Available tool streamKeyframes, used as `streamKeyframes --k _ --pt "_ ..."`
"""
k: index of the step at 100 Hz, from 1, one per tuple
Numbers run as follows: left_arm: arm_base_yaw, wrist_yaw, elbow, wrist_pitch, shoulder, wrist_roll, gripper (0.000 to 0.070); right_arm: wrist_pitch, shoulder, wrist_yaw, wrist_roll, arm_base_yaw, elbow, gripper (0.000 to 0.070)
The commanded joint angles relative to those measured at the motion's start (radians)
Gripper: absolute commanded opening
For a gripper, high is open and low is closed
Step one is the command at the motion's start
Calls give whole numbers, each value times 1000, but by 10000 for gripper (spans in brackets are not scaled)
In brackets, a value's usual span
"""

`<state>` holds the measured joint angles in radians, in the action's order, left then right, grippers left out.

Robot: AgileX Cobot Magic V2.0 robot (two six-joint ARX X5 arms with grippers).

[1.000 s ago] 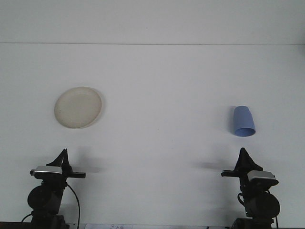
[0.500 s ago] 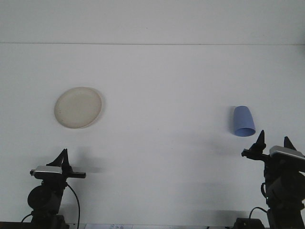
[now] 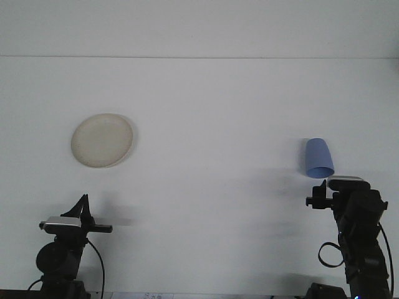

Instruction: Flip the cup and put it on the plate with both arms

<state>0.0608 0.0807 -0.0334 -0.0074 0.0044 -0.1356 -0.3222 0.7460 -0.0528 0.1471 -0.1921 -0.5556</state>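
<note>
No readable text, label, brand, number or sign anywhere in the front view. Nothing printed on the blue cup (image 3: 319,158) at right, on the pale plate (image 3: 102,140) at upper left, or on the white surface (image 3: 212,112). At the bottom edge, only faint marks, too small to read.

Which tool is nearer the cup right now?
The right. The right tool sits just below the cup in the front view, close to its wide rim. The left tool is far across the table, below the plate.
</note>
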Motion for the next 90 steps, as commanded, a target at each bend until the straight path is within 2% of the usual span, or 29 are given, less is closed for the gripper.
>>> streamKeyframes --k 1,13,25,90 --pt "-2 2 19 11 -2 9 13 55 38 23 7 -27 1 520" --pt "-2 2 19 11 -2 9 13 117 144 42 7 -81 1 520" --pt "-2 2 19 11 -2 9 13 190 251 115 7 -129 1 520" --pt "-2 2 19 11 -1 9 13 628 631 153 11 -141 1 519"
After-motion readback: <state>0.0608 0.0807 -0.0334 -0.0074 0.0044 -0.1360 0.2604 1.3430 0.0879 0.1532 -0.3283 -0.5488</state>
